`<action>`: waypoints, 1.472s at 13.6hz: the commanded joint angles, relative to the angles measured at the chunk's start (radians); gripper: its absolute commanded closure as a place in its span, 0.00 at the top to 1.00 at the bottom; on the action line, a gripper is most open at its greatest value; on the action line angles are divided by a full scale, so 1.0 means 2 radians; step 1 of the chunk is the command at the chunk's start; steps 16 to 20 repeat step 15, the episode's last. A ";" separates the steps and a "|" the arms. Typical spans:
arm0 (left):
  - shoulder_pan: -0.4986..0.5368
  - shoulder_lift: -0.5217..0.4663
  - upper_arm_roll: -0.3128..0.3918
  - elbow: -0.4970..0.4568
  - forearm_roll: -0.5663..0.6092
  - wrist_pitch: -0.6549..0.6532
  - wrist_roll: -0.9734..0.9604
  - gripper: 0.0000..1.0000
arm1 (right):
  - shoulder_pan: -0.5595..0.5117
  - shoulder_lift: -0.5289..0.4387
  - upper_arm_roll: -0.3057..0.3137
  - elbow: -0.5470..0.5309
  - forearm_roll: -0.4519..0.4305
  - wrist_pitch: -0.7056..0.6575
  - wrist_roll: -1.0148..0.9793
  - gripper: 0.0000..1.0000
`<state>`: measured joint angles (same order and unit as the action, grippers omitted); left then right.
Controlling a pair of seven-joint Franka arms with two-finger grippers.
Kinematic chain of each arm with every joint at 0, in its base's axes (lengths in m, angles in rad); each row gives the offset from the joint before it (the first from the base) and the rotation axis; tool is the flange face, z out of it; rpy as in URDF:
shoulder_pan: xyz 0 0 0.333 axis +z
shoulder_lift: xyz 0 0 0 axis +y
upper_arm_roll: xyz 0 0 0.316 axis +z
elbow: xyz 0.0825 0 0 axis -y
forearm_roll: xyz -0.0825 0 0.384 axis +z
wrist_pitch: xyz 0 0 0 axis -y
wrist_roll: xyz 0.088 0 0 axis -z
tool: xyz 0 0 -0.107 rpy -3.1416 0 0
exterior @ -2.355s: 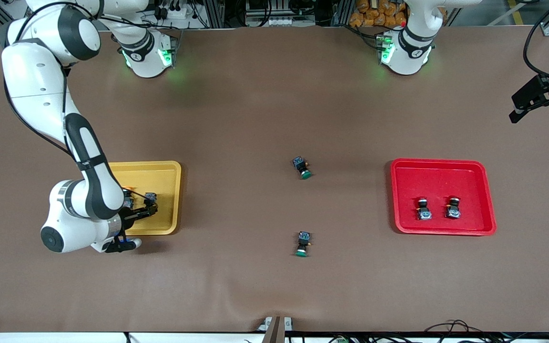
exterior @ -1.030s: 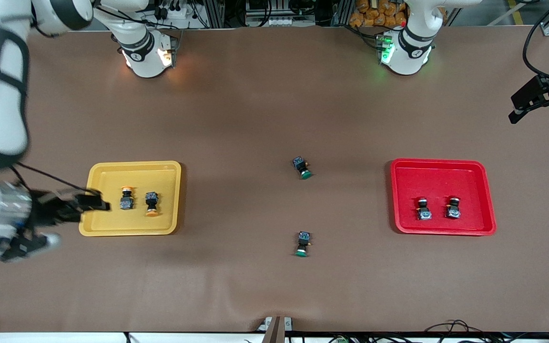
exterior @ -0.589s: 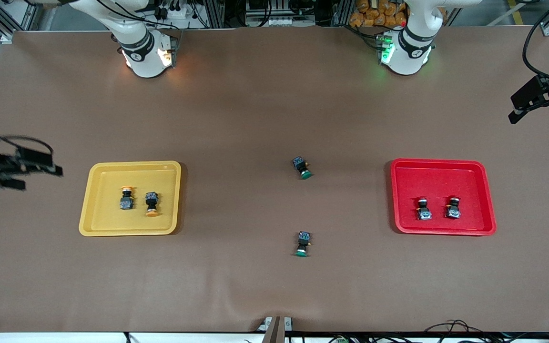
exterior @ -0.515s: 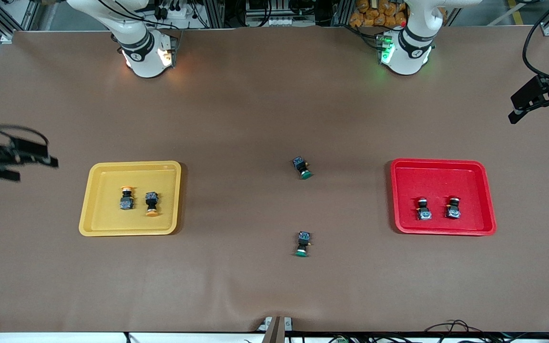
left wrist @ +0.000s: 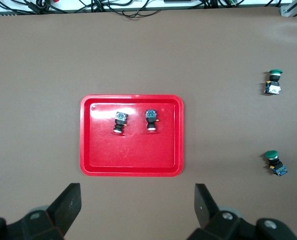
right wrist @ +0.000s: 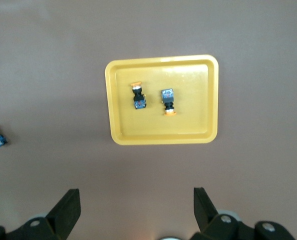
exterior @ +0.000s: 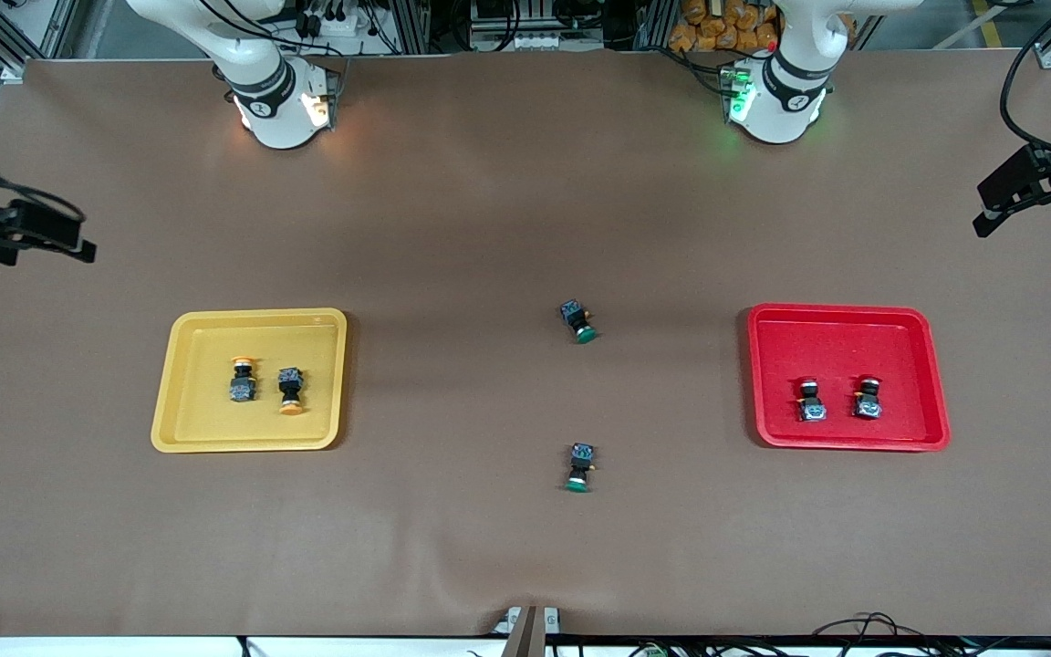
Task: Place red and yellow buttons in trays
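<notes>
Both orange-capped buttons (exterior: 261, 390) lie side by side, apart, in the yellow tray (exterior: 181, 429), and both red-capped buttons (exterior: 839, 400) lie in the red tray (exterior: 931, 365); the sorting looks complete. The right tool (exterior: 78, 248) hangs empty with fingers spread over the tabletop (exterior: 489, 182) at the right arm's end, the left tool (exterior: 1032, 205) likewise at the left arm's end. The two green-capped buttons (exterior: 578, 321) mid-tabletop should stay untouched, so a good finish means parking both arms high, clear of the trays.
</notes>
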<state>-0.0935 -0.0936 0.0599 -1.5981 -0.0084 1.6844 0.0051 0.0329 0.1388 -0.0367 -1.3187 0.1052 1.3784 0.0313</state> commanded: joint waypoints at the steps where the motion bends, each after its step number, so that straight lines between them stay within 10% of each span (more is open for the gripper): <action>1: -0.002 0.004 0.001 0.011 0.006 -0.010 0.007 1.00 | -0.011 -0.126 0.027 -0.195 -0.016 0.088 0.005 1.00; 4: -0.002 0.004 0.001 0.011 0.006 -0.010 0.007 1.00 | -0.010 -0.127 0.043 -0.195 -0.068 0.088 -0.055 1.00; 20: -0.002 0.010 0.001 0.011 0.006 -0.010 0.006 1.00 | -0.021 -0.109 0.018 -0.156 -0.013 0.085 -0.054 1.00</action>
